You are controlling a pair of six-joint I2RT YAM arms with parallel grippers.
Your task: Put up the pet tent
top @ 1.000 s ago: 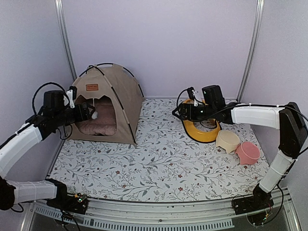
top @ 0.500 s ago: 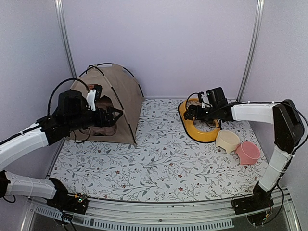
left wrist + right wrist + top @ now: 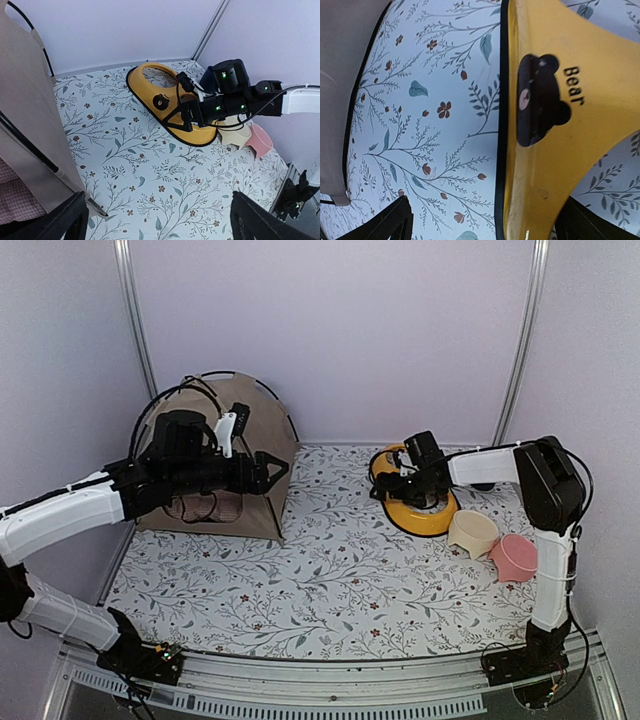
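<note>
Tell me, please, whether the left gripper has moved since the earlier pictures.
Yes. The left gripper has swung rightward, from the doorway of the pet tent across its front to its right edge.

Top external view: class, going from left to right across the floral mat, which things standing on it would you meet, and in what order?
pet tent → yellow bowl stand → cream bowl → pink bowl
</note>
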